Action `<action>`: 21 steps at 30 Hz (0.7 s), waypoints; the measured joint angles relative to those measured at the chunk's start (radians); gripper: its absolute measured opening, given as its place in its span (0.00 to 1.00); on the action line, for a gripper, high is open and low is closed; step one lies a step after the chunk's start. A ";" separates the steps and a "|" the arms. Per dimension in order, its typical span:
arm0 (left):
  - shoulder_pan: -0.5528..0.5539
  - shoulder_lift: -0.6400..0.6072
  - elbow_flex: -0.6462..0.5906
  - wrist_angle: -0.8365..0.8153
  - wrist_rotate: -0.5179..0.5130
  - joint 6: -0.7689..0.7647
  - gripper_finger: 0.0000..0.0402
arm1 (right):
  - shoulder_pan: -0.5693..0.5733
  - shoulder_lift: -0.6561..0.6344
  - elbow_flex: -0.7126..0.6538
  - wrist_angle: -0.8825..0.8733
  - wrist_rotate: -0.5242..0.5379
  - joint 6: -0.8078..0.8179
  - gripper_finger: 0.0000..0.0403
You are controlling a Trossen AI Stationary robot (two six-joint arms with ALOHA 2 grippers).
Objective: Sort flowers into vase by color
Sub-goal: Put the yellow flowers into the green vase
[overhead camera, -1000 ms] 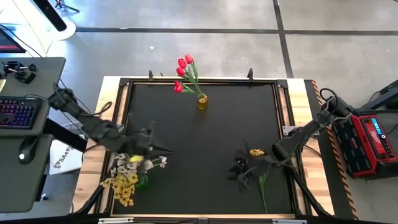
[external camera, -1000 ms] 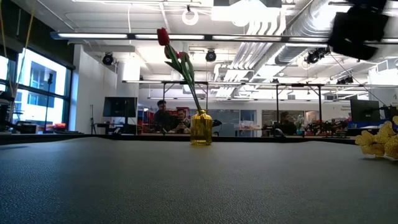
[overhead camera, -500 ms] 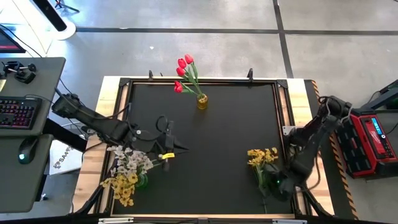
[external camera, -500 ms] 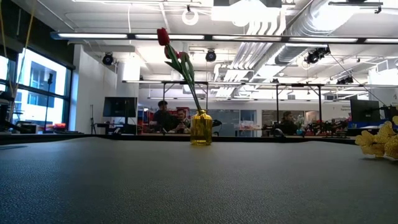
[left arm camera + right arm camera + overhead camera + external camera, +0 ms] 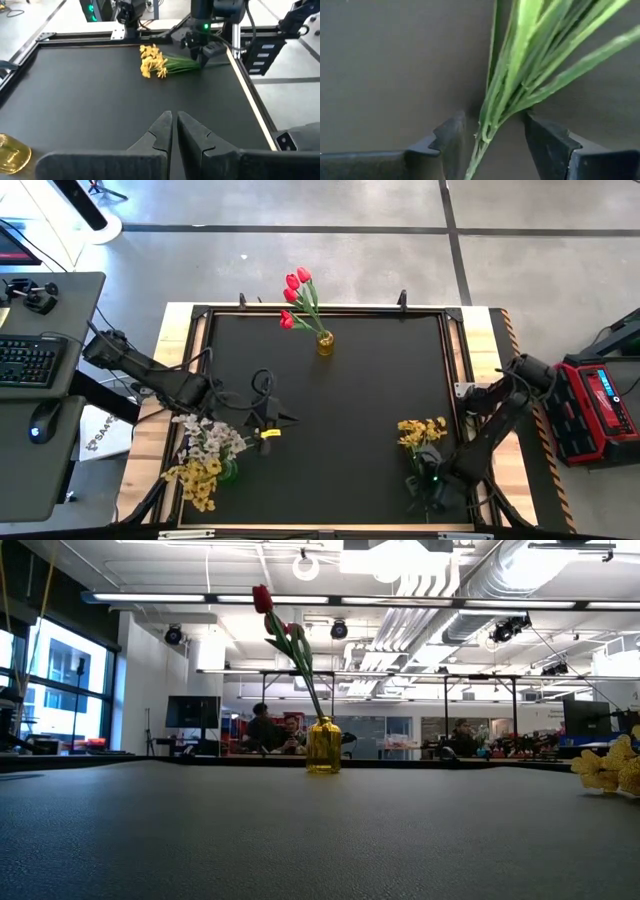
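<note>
Yellow flowers (image 5: 421, 431), green stems, lying flat

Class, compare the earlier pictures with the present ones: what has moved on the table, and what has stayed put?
The right gripper moved toward the table's near edge, off the yellow flowers, and now straddles their stems, open. The left gripper shifted inward, shut. The red tulips in their vase stayed put.

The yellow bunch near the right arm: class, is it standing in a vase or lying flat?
Lying flat. The yellow bunch rests on the mat, its stems between the right tool's spread fingers.
</note>
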 joint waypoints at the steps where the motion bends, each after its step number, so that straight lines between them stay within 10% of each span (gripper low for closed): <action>1: 0.000 0.000 0.000 0.004 -0.001 -0.001 0.03 | -0.006 0.010 0.002 0.006 -0.001 -0.011 0.47; 13: 0.000 0.009 0.000 -0.005 -0.002 -0.022 0.04 | -0.015 0.028 0.008 -0.036 0.009 -0.068 0.11; 21: 0.000 0.023 0.000 -0.009 -0.002 -0.025 0.04 | 0.002 0.035 0.171 -0.091 0.447 -0.225 0.04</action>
